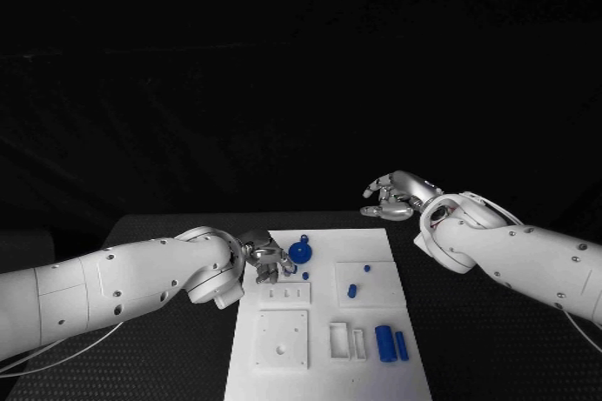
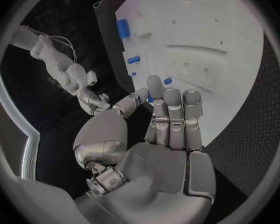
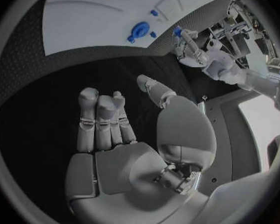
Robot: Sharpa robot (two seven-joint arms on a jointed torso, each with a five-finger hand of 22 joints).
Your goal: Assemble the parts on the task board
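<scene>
Left hand pinches a blue part at board's edge; right hand empty, apart

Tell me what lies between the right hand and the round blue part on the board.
Nothing. In the head view, the right hand hovers off the board's far corner, and only bare board and black table separate it from the round blue part.

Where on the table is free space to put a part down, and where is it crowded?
Free: black table between the task board edge and the right arm; also beyond the board, beside the right hand. Crowded: the board's far left corner, where the left hand meets the round blue part.
</scene>
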